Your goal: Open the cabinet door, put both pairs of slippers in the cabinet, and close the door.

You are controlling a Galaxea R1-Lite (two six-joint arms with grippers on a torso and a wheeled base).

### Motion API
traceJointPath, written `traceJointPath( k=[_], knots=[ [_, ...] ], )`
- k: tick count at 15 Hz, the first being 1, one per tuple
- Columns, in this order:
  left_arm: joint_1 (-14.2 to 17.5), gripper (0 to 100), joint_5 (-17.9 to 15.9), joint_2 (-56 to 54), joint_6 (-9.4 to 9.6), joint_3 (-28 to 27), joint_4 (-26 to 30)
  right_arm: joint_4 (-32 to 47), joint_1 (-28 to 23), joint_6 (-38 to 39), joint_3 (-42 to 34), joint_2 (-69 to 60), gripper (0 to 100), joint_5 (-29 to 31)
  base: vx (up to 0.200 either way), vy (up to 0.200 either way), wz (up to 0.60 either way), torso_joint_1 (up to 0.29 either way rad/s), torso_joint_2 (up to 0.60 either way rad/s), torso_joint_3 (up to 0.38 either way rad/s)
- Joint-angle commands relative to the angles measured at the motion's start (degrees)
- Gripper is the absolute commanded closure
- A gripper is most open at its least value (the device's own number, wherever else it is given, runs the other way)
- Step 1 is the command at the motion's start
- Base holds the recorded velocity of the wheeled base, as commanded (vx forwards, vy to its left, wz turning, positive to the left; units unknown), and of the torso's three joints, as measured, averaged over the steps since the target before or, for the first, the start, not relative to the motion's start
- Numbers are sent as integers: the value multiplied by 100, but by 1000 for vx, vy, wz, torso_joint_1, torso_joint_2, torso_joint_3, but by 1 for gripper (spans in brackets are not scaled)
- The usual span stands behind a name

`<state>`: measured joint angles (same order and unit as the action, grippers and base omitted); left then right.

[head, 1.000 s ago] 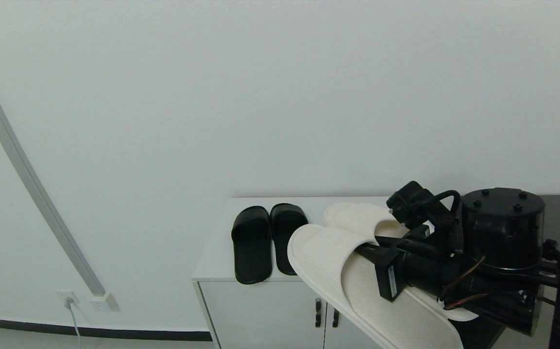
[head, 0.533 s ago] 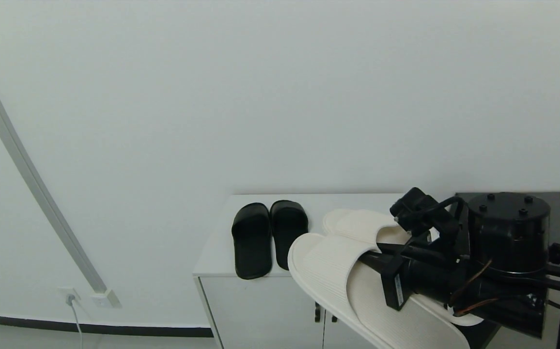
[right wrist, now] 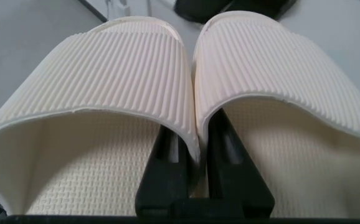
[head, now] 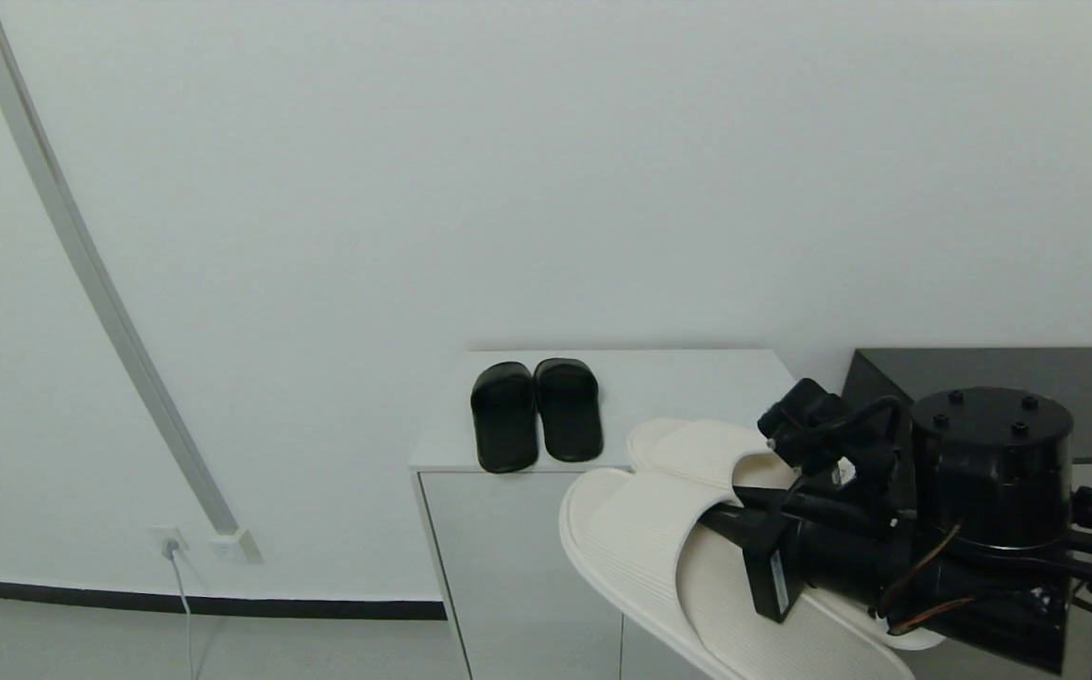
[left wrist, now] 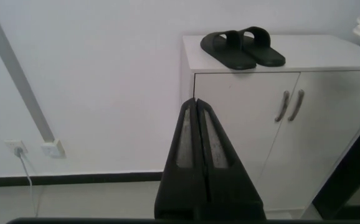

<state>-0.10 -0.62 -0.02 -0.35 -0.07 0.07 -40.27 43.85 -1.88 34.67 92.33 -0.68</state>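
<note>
Pinching the white slippers [head: 659, 529], probably light and floppy, by their adjoining upper edges, the right gripper [right wrist: 189, 146] holds them near the shut cabinet [head: 518, 567]; the left gripper [left wrist: 196, 109] is pressed together, empty.

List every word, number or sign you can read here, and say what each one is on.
No text here can be read.
The small sticker on the right arm's wrist block: print too small to read.
No print shows on the black slippers, the white slippers or the cabinet.
</note>
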Motion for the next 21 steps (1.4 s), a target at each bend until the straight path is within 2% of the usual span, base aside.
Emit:
traceJointPath(
  k=[1, 14, 19, 20, 21],
  knots=[
    [1, 100, 1, 2, -9, -1, 1, -16, -34, -6, -57, 13, 100, -134, 0, 0, 0, 0, 0, 0],
    [1, 100, 1, 2, 9, 7, 1, -16, -34, -6, -189, -5, 100, -222, 0, 0, 0, 0, 0, 0],
    [1, 100, -8, 11, 18, 7, 1, -16, -34, -14, -224, -5, 100, -222, 0, 0, 0, -123, 287, 162],
    [1, 0, -8, 2, 9, -1, 1, -16, -34, -14, -250, 4, 100, -222, 0, 0, 0, -149, 359, 198],
    [1, 0, 1, 2, 9, -1, 1, -25, -34, -14, -250, 4, 100, -222, 0, 0, 0, -173, 369, 207]
  ],
)
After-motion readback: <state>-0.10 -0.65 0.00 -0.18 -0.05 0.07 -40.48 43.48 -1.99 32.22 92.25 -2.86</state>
